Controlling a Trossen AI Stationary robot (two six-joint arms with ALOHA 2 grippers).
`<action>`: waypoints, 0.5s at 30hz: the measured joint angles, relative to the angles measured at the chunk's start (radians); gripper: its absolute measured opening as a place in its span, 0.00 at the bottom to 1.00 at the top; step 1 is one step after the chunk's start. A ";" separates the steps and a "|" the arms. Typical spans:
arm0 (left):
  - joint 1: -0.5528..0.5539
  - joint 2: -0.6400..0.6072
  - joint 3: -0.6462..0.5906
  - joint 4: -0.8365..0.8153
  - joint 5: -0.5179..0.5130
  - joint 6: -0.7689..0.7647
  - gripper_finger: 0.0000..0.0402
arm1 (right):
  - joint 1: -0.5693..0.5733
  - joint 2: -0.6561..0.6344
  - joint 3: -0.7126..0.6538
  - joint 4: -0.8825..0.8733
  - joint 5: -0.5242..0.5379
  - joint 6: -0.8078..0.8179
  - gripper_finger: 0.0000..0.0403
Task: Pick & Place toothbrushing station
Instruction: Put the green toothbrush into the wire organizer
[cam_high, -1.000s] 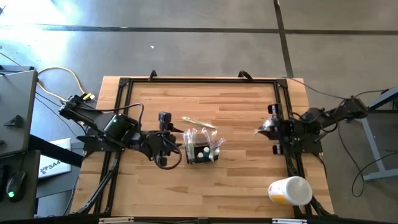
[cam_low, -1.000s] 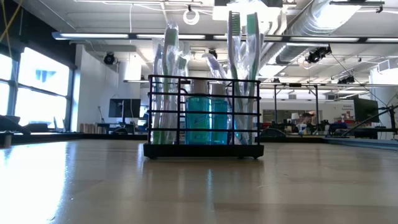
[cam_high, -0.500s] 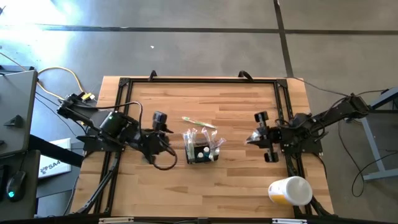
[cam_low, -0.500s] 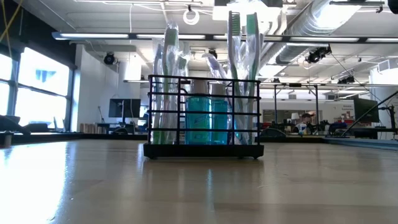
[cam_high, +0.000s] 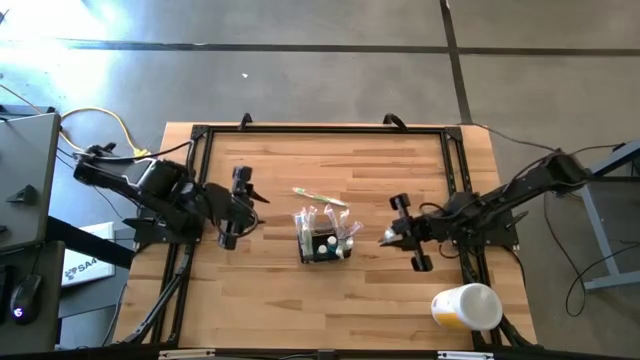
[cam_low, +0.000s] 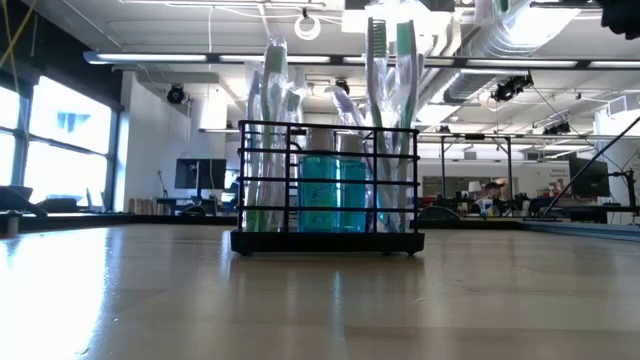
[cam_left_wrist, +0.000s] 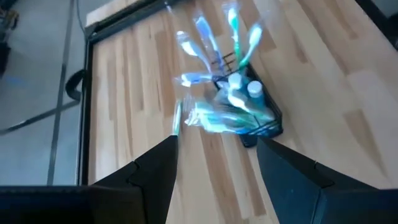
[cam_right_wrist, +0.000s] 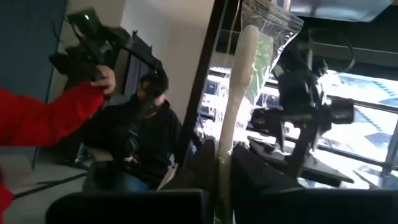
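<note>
- Caddy work first: toothbrushing station (cam_high: 324, 237) stands mid-surface (cam_high: 380, 300); we judge the right pincer (cam_high: 386, 238), clamped on a bagged toothbrush (cam_right_wrist: 239, 81) just beside it, should lower it vertically.
- Left pincer (cam_high: 244, 196) hangs open, empty, near.
- Farther off, frame rails (cam_high: 320, 129) edge us; a cup (cam_high: 466, 306) lies well apart.

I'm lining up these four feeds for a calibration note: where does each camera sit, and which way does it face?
High view: overhead, straight down; both arms, left gripper, right gripper, caddy.
Low view: tabletop height, level at the caddy; hardly any arm visible.
Left wrist view: past open fingers toward the caddy.
Right wrist view: into the room; shut fingers hold a wrapped toothbrush.
Three views share the caddy.
</note>
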 joint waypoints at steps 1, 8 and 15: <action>0.007 -0.024 -0.044 0.036 0.000 -0.001 0.53 | 0.000 0.021 0.000 0.026 -0.010 0.006 0.03; 0.015 -0.182 -0.382 0.383 -0.002 0.002 0.53 | 0.001 0.186 0.000 0.248 -0.080 0.022 0.03; 0.014 -0.224 -0.587 0.652 -0.003 -0.028 0.53 | -0.061 0.355 0.000 0.423 -0.138 0.072 0.03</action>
